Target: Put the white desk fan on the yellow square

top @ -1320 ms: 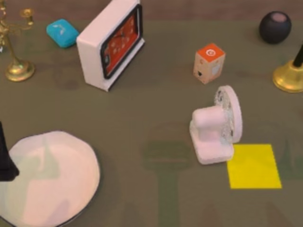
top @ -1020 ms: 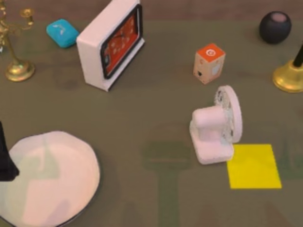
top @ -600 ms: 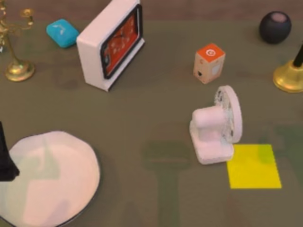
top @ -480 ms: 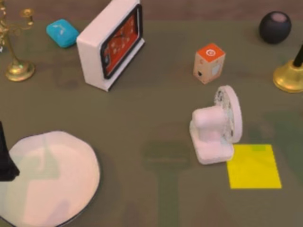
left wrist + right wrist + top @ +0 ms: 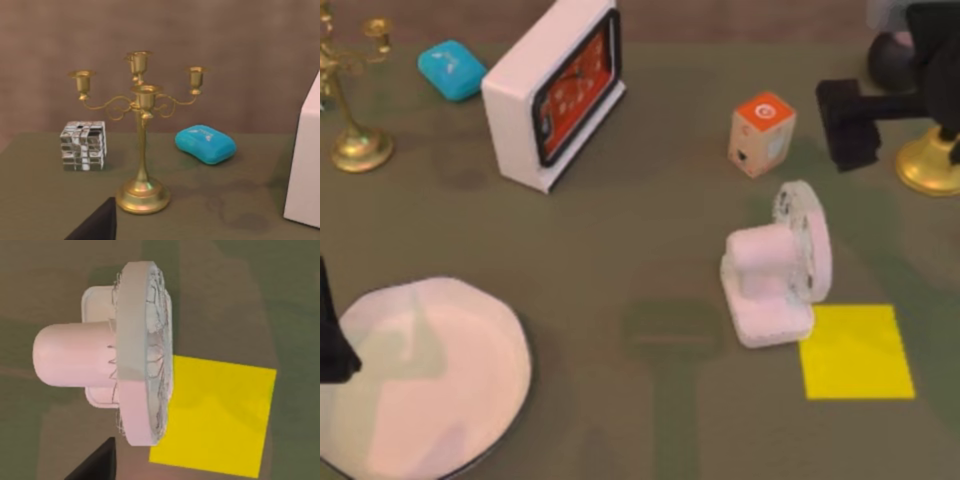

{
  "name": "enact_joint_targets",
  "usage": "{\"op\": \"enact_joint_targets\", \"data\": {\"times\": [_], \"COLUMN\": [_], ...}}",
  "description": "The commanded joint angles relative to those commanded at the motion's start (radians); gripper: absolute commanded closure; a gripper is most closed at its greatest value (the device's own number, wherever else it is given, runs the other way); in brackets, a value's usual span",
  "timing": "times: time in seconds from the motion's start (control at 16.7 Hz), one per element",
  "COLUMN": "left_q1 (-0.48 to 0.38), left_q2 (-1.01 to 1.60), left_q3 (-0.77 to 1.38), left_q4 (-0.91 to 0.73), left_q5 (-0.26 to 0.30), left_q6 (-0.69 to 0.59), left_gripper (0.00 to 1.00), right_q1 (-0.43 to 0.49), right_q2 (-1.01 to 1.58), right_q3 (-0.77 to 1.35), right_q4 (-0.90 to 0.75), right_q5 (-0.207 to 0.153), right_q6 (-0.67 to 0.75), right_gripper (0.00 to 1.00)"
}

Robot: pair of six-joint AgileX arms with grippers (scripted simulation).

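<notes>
The white desk fan (image 5: pixel 775 275) stands upright right of the table's middle, its grille disc facing right. Its base touches the left edge of the yellow square (image 5: pixel 855 350). My right gripper (image 5: pixel 848 125) hangs high above the fan and the yellow square, touching nothing. Its wrist view looks down on the fan (image 5: pixel 125 370) and the yellow square (image 5: pixel 220 415), with one dark fingertip (image 5: pixel 97 465) set far to one side, so it is open. My left gripper (image 5: pixel 330 350) is parked at the left edge, open and empty.
A white box clock with a red face (image 5: pixel 555 90) stands at the back left, beside a blue case (image 5: pixel 451 68) and a gold candelabra (image 5: pixel 355 100). An orange-topped cube (image 5: pixel 762 133), a dark ball (image 5: pixel 892 60) and a gold bell (image 5: pixel 928 160) lie behind the fan. A big white disc (image 5: pixel 420 375) fills the front left.
My right arm has come into the top view at the back right, partly covering the dark ball. The fan, the square and the left arm have not moved.
</notes>
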Motion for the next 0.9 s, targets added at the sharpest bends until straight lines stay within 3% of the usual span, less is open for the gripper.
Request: {"op": "enact_joint_targets", "data": {"times": [0.42,0.9], "left_q1": [0.0,0.0], "left_q2": [0.0,0.0], "left_q3": [0.0,0.0], "left_q4": [0.0,0.0], "left_q5": [0.0,0.0], "left_q6": [0.0,0.0], "left_gripper": [0.0,0.0], "right_q1": [0.1,0.103], "right_q2": [0.422,0.448], "right_q3": [0.425,0.45], "right_q4": [-0.299,-0.317], "right_q5": [0.004,0.004], "right_q6": [0.07,0.074], "right_gripper": [0.0,0.0]}}
